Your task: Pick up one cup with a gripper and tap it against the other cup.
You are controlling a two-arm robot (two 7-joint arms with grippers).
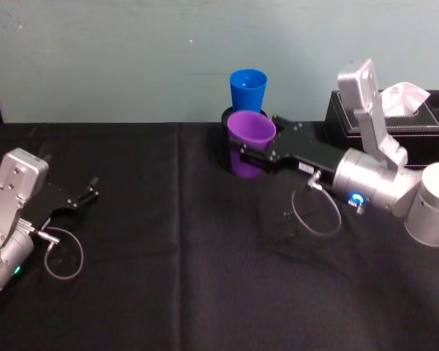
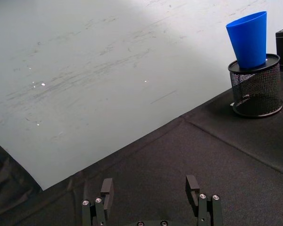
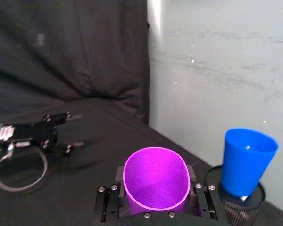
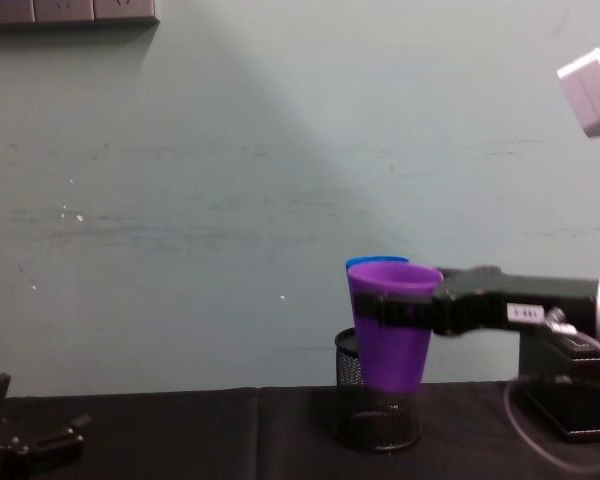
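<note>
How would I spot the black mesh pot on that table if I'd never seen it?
Look to the far edge of the black table, by the pale wall. The black mesh pot stands there with the blue cup upright on top of it. Unlike the smooth purple cup gripped by the right gripper beside it, it is see-through wire netting.

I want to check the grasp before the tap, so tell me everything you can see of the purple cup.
The purple cup is a smooth, tapered plastic tumbler, wide at its open mouth and narrower at the base, empty inside. It stands upright, held off the table with the right gripper clamped on its sides just below the rim. It hangs in front of the blue cup, which sits on top of a black mesh pot. Whether the two cups touch cannot be told.
</note>
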